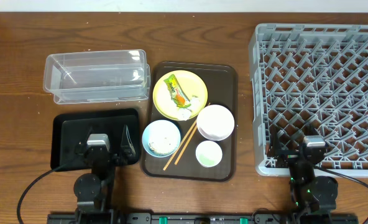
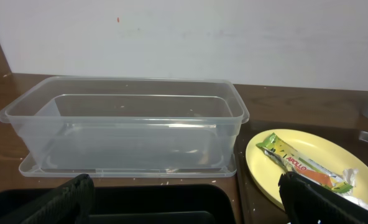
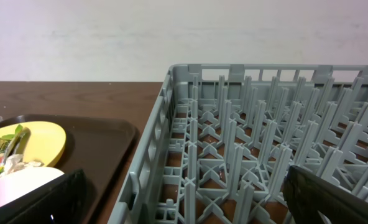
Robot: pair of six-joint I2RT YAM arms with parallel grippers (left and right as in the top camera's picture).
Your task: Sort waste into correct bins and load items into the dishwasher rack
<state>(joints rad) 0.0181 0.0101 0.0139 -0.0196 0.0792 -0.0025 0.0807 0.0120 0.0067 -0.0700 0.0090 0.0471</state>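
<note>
Narrow strip of table [image 1: 245, 112] between brown tray [image 1: 226, 78] edge and rack [image 1: 257, 99] wall

left gripper [image 2: 187, 196], right gripper [image 3: 184, 199] — black, 2-fingered

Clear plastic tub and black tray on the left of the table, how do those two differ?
The clear tub is see-through; the black tray is opaque. The tub has tall walls; the tray is shallow with a low rim. The tub lies farther from the robot, and the tray sits nearer, just in front of it. Both are rectangular, similar in footprint, and look empty where visible.
</note>
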